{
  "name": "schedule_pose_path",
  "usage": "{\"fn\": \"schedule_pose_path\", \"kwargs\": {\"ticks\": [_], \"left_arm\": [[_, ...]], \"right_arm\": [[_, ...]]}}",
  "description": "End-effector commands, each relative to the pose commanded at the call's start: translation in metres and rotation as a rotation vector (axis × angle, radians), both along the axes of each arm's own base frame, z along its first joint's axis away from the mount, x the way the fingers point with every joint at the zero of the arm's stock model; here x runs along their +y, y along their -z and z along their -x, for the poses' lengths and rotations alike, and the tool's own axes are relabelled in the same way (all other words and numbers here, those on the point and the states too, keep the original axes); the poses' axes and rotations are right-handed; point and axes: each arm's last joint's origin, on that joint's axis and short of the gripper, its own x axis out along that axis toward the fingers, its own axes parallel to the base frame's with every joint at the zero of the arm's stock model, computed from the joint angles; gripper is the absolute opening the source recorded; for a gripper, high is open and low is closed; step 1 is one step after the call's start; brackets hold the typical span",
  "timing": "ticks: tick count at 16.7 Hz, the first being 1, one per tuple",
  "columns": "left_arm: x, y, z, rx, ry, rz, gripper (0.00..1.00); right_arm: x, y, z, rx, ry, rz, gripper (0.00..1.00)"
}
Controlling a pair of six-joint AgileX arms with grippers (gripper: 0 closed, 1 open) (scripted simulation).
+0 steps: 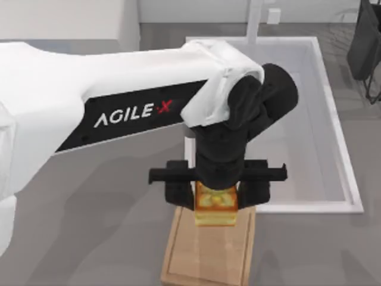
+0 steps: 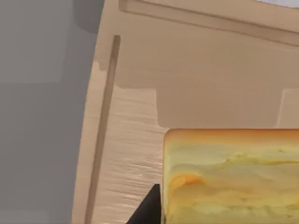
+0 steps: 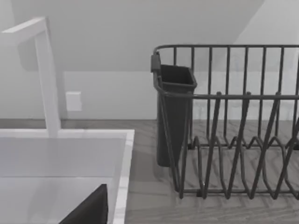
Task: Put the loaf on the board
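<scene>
My left arm reaches in from the left edge of the top view across to centre frame, wrist pointing down. Left gripper [image 1: 216,199] sits lower centre, just above the top end of the board [image 1: 208,256], fingers clamped on the loaf [image 1: 216,205] (gripper body hides the fingertips from above).

Loaf: golden-yellow block with browned orange crust, hanging under the gripper, over the board's upper end. Can't tell whether it touches the wood or sits slightly above it.

Left wrist view: loaf [image 2: 233,177] fills the lower right of the frame, one dark finger [image 2: 147,210] against its side at bottom centre. Board [image 2: 131,140] lies beneath, groove running down the left part of the frame, grey table [image 2: 37,116] beyond it at far left.

Board lies at bottom centre of the top view, long axis roughly vertical, just below the white sink [image 1: 333,131], whose basin takes the upper right.

Right wrist view: dark wire rack [image 3: 233,140] with a cutlery cup on the right, sink [image 3: 93,154] rim and a white faucet [image 3: 46,79] on the left. Right gripper state: can't tell.
</scene>
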Motion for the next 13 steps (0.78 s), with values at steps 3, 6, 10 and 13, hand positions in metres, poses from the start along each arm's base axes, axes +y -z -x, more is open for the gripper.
{"fn": "schedule_pose_path", "kwargs": {"ticks": [3,6,10,13], "left_arm": [[0.002,-0.001,-0.001,0.001,-0.002,0.002,0.00],[0.002,0.004,-0.001,0.001,-0.003,0.002,0.00],[0.001,0.018,-0.001,0.000,-0.003,0.002,0.00],[0.001,0.028,-0.001,0.001,-0.002,0.001,0.00]], "right_arm": [[0.000,0.000,0.000,0.000,0.000,0.000,1.00],[0.000,0.000,0.000,0.000,0.000,0.000,1.00],[0.000,0.000,0.000,0.000,0.000,0.000,1.00],[0.000,0.000,0.000,0.000,0.000,0.000,1.00]]}}
